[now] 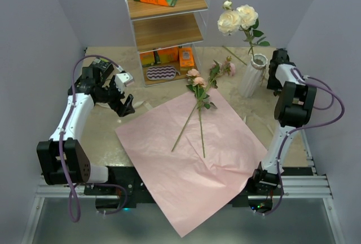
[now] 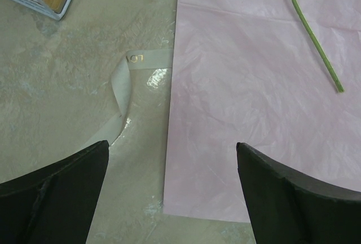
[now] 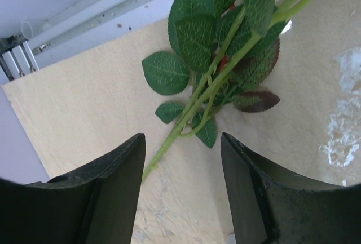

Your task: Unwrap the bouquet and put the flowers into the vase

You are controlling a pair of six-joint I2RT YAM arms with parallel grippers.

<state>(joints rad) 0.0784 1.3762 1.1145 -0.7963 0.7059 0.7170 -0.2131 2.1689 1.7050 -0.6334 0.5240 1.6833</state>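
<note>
The bouquet lies unwrapped: its pink sheet [image 1: 186, 159] is spread flat on the table. Two flowers [image 1: 196, 79] with pink and peach blooms lie across the sheet, stems toward me. A further flower [image 1: 228, 66] lies on the table behind them. The white ribbed vase [image 1: 251, 76] stands at the right and holds cream-white roses [image 1: 237, 17]. My left gripper [image 1: 122, 102] hangs open over the sheet's left edge [image 2: 175, 114], next to a cream ribbon [image 2: 121, 83]. My right gripper [image 3: 183, 136] is open beside the vase, above a leafy green stem [image 3: 208, 89] lying on the table.
A wire shelf rack [image 1: 166, 27] with orange boxes stands at the back centre. Grey walls close in on both sides. Two stems show on the sheet in the left wrist view.
</note>
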